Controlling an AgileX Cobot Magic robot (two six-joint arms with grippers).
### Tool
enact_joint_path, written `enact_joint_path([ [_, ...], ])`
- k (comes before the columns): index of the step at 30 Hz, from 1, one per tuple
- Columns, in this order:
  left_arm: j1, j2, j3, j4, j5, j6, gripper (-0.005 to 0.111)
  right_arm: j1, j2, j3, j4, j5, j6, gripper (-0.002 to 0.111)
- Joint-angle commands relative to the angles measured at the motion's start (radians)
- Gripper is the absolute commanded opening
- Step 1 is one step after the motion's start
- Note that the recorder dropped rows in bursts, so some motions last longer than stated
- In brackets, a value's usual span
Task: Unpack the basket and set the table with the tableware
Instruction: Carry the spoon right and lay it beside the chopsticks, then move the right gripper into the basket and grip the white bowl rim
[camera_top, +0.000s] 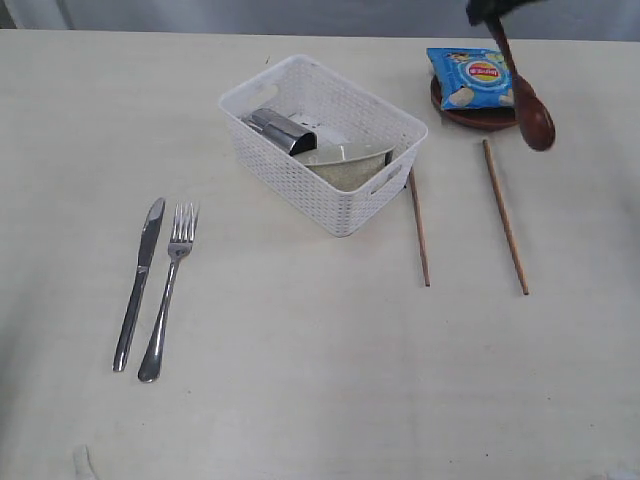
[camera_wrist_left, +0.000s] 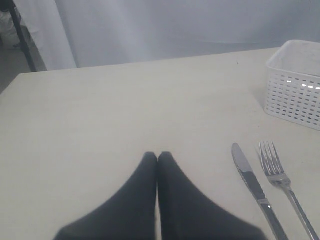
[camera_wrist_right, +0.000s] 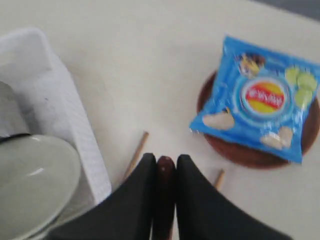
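Observation:
The white lattice basket (camera_top: 330, 150) stands at the table's middle back, holding the steel cup (camera_top: 280, 130) and the white bowl (camera_top: 345, 160). Left of it on the table (camera_top: 300, 350) lie the knife (camera_top: 138, 283) and fork (camera_top: 170, 288), side by side. Two chopsticks (camera_top: 418, 228) (camera_top: 505, 215) lie right of the basket. My right gripper (camera_wrist_right: 164, 161) is shut on the handle of the reddish-brown spoon (camera_top: 530, 105), which hangs in the air near the brown plate (camera_top: 478, 115). My left gripper (camera_wrist_left: 158, 156) is shut and empty, well above the table left of the knife (camera_wrist_left: 252, 185).
A blue chip bag (camera_top: 472, 78) lies on the brown plate at the back right. In the right wrist view the bag (camera_wrist_right: 260, 100) covers most of the plate (camera_wrist_right: 250, 152), with the basket wall (camera_wrist_right: 75, 120) beside the chopstick (camera_wrist_right: 136, 154).

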Motion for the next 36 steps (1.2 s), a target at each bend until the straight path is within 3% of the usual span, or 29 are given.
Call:
enact_joint_path([
  [1,-0.005,-0.002,0.002,-0.002,-0.001,-0.002,0.0,-0.108,0.036,0.122,0.1,-0.041,0.038,0.0],
  [7,-0.005,-0.002,0.002,-0.002,-0.001,-0.002,0.0,-0.191,0.109,0.234,0.105,-0.146,0.033,0.0],
  [19,-0.005,-0.002,0.002,0.002,-0.001,-0.002,0.0,-0.202,0.254,0.256,0.095,-0.211,-0.075,0.001],
  [24,-0.005,-0.002,0.002,0.002,-0.001,-0.002,0.0,-0.202,0.254,0.256,0.095,-0.215,-0.067,0.044],
  [32,-0.005,-0.002,0.002,0.002,-0.001,-0.002,0.0,-0.2,0.088,0.248,0.266,-0.18,-0.063,0.041],
  [36,-0.005,-0.002,0.002,0.002,-0.001,-0.002,0.0,-0.172,-0.016,0.155,0.43,0.076,-0.055,0.041],
])
